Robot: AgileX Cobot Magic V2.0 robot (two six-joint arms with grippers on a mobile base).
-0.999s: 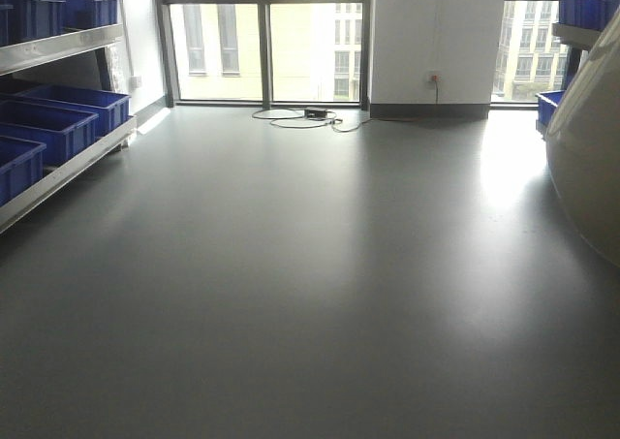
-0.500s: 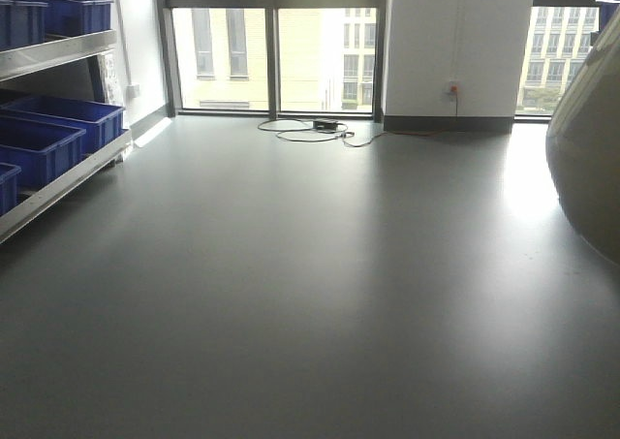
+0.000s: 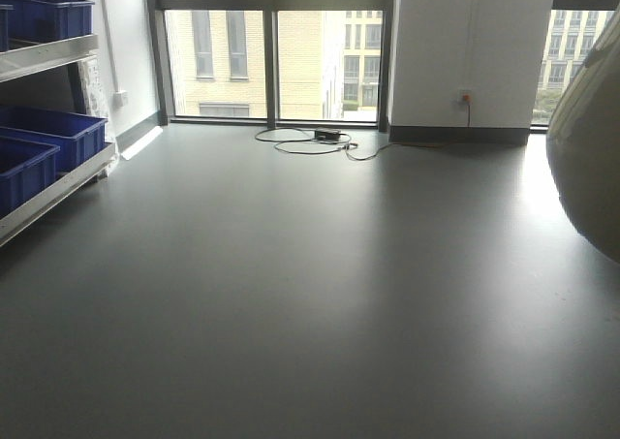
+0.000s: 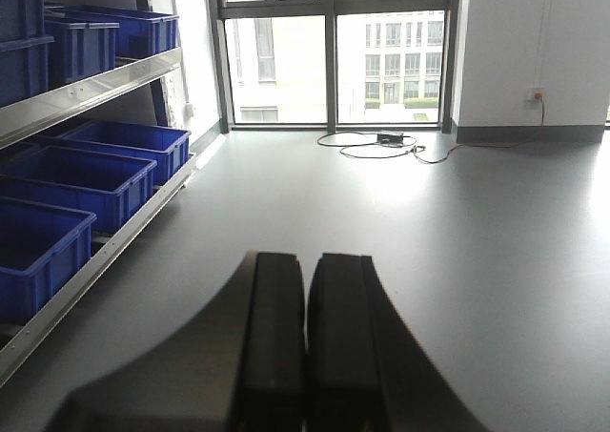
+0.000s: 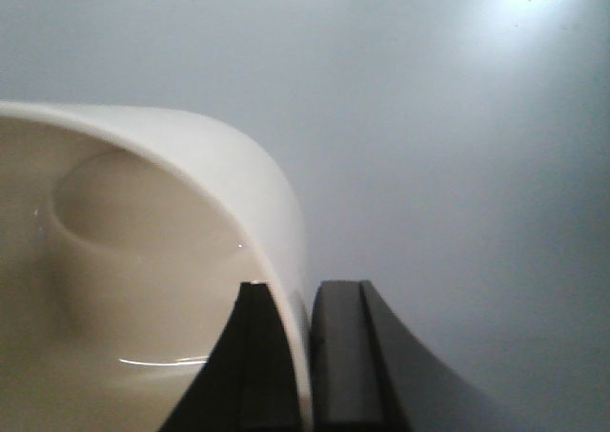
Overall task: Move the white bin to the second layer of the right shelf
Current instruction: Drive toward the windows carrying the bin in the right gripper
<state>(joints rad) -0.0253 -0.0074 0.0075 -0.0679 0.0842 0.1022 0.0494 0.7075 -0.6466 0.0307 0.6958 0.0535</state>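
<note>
The white bin (image 5: 143, 260) fills the left of the right wrist view, cream-white with a thin rim and rounded base. My right gripper (image 5: 307, 303) is shut on its wall, one finger inside and one outside. The bin's outer side (image 3: 591, 158) shows at the right edge of the front view, held above the grey floor. In the left wrist view my left gripper (image 4: 306, 298) is shut with nothing between its fingers. The right shelf second layer is out of view.
A steel rack (image 4: 91, 89) with blue crates (image 4: 76, 179) runs along the left wall. Its lower edge (image 3: 48, 199) shows at the left of the front view. A black box with cables (image 3: 327, 137) lies by the windows. A white pillar (image 3: 470, 51) stands ahead.
The front view has moved forward: the left rack has slid toward the frame's left edge, the pillar and cables have shifted right, and the blue crates at the far right have left view.
</note>
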